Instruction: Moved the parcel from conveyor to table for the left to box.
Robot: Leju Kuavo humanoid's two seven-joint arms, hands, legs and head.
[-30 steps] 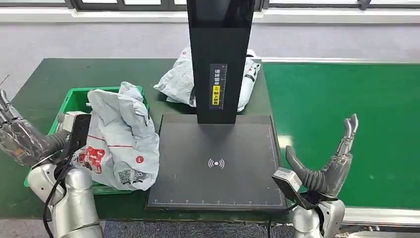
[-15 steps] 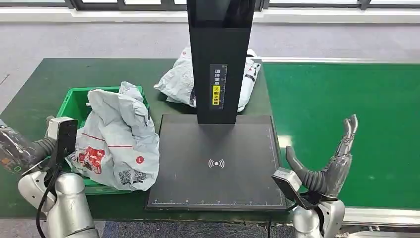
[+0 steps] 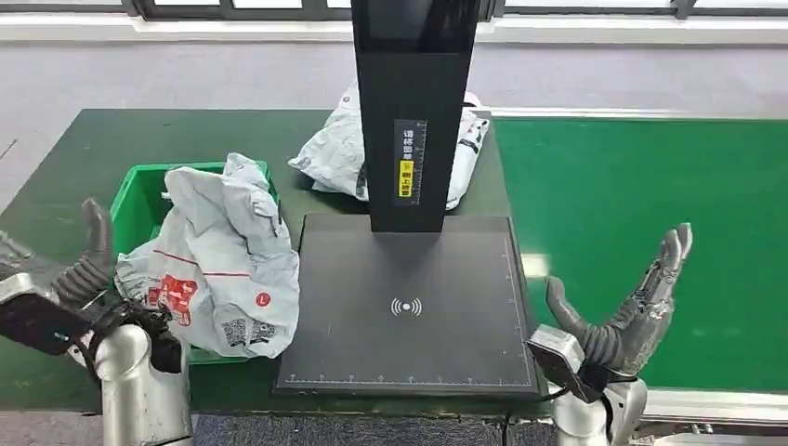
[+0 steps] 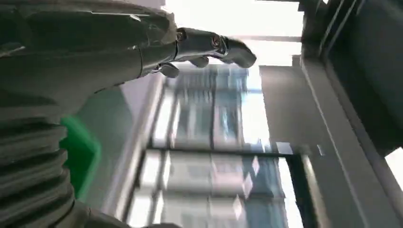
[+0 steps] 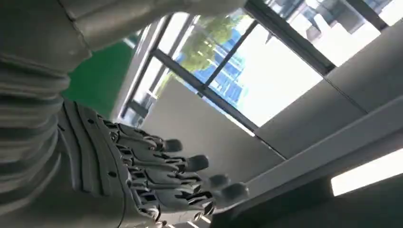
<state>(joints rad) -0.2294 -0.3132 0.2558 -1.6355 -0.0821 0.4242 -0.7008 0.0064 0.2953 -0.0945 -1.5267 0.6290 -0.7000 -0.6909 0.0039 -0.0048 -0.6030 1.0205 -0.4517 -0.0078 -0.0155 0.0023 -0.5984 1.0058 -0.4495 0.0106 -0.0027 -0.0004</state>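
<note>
Parcel (image 3: pixel 223 265) marked "L" droops from green bin (image 3: pixel 139 190); both hands (image 3: pixel 70 269) (image 3: pixel 632 302) seemingly spread, empty.

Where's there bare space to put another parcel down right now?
The black scanner pad in front of the black post is bare, and so is the green conveyor belt to its right. The green bin is crowded by a grey parcel; another parcel lies behind the post.

Crinkled grey plastic mailer parcel (image 3: pixel 228 265) looks slick and glossy in the smooth green plastic crate (image 3: pixel 137 195); flat black scanner pad (image 3: pixel 407 302) reads matt, green conveyor belt (image 3: pixel 641 232) faintly sheened
</note>
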